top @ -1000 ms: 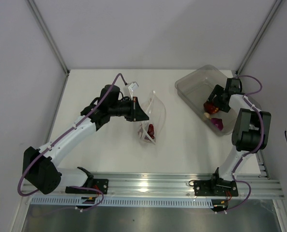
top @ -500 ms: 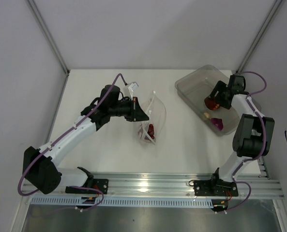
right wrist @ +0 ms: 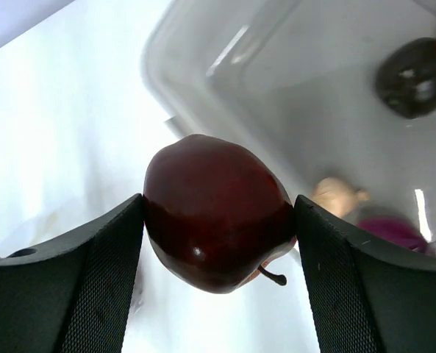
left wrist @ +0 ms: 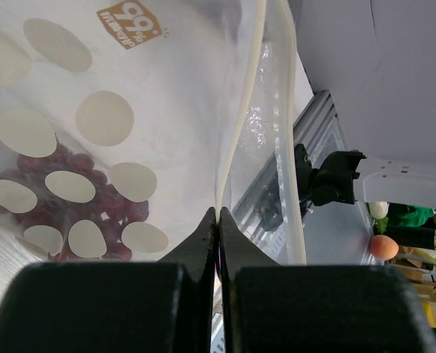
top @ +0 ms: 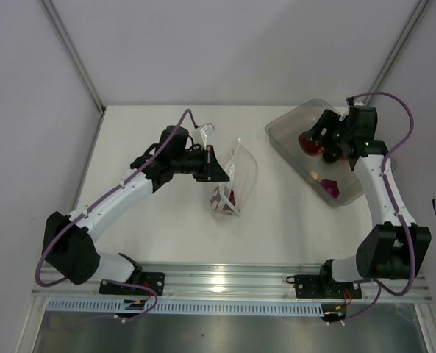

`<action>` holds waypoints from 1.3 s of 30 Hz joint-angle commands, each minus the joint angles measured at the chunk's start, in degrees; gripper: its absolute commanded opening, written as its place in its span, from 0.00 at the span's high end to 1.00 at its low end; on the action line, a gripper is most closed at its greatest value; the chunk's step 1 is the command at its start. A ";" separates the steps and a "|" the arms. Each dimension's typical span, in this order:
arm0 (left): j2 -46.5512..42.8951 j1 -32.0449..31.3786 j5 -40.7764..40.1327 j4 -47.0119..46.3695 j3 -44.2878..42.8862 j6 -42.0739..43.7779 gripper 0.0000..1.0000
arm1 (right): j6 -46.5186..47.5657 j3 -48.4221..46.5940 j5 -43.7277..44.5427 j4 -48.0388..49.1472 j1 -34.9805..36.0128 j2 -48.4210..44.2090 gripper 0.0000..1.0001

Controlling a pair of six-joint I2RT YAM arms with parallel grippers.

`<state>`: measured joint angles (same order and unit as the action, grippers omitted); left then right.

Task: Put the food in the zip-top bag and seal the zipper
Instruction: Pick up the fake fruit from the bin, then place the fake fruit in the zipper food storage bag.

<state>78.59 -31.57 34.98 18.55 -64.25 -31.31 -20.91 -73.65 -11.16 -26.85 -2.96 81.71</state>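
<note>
Only readable thing I can spot is a small orange-brown logo [left wrist: 131, 23] printed on the zip-top bag [left wrist: 173, 125], seen flipped in the left wrist view. Looks like "99"; the tiny lettering beside it is too small to read.

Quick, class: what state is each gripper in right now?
Left gripper: shut on the zip-top bag at its edge.
Right gripper: shut on the dark red apple.
</note>
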 commanded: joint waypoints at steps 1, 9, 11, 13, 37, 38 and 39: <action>0.86 0.46 1.49 -0.53 -4.13 -0.86 0.99 | -0.19 -1.68 -2.20 -3.73 2.78 -6.20 0.47; 3.42 0.46 1.41 1.58 -7.65 -1.03 0.99 | -3.00 -1.15 -0.97 -6.11 19.82 -16.49 0.47; 3.24 0.46 1.23 2.02 -7.73 -1.12 0.99 | -4.22 -0.80 -0.97 -6.11 22.29 -17.73 0.47; 2.89 0.46 0.79 2.54 -7.82 -1.12 0.99 | -4.93 -0.53 -0.88 -6.11 25.89 -18.16 0.48; -4.14 0.37 -2.82 5.89 -6.50 -1.73 1.00 | -7.13 0.08 20.74 -6.28 47.69 -8.06 0.47; -4.23 0.28 -2.47 5.63 -6.50 -2.00 0.99 | -6.87 0.00 20.83 -6.20 47.96 -7.80 0.47; -4.23 0.28 -1.33 5.28 -6.42 -2.44 1.00 | -6.87 -0.01 20.91 -5.93 48.48 -7.45 0.47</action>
<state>76.77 -31.11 32.18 25.41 -69.95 -31.99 -27.83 -72.23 5.26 -32.82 44.25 73.43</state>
